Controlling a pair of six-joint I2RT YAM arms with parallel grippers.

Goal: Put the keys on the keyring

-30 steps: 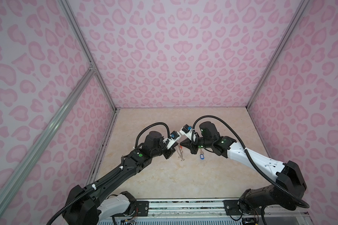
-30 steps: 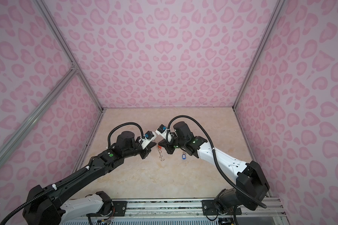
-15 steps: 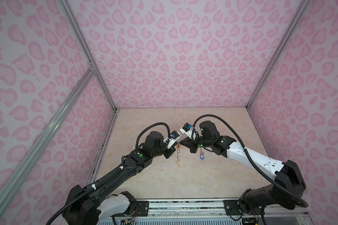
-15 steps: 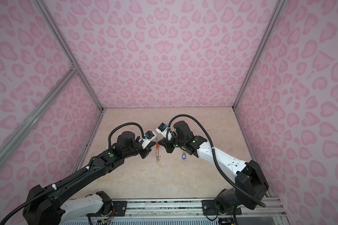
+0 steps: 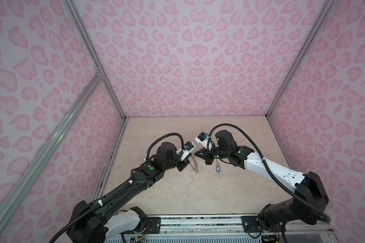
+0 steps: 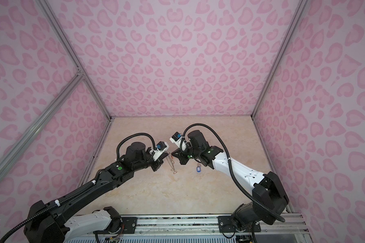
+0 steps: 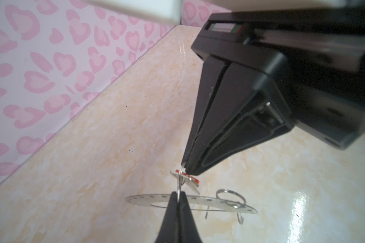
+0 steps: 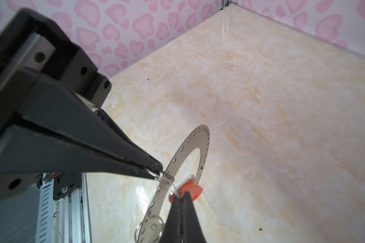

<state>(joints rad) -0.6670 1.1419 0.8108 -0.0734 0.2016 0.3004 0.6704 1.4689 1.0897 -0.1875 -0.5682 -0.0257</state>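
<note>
The keyring [image 7: 217, 202], a flat grey disc with small rim holes, hangs in the air from a thin wire loop. My left gripper [image 7: 178, 196] is shut on that loop. My right gripper [image 8: 182, 195] meets it tip to tip, shut on the wire ring of the red-tagged key [image 8: 190, 188], which rests against the disc's rim. In both top views the two grippers [image 5: 192, 155] [image 5: 196, 155] touch above the middle of the table, with the keyring [image 6: 171, 164] dangling below them. The blue-tagged key [image 5: 217, 168] lies on the table under the right wrist.
A second, larger split ring [image 7: 230, 195] and small wire hooks [image 7: 240, 218] hang on the disc's rim. Pink-patterned walls [image 5: 188, 63] close in the marble table [image 5: 198, 193] on three sides. A metal rail [image 5: 198, 223] runs along the front edge.
The dangling keyring has swung slightly left and back. Both grippers stay together at the same spot, shut.
</note>
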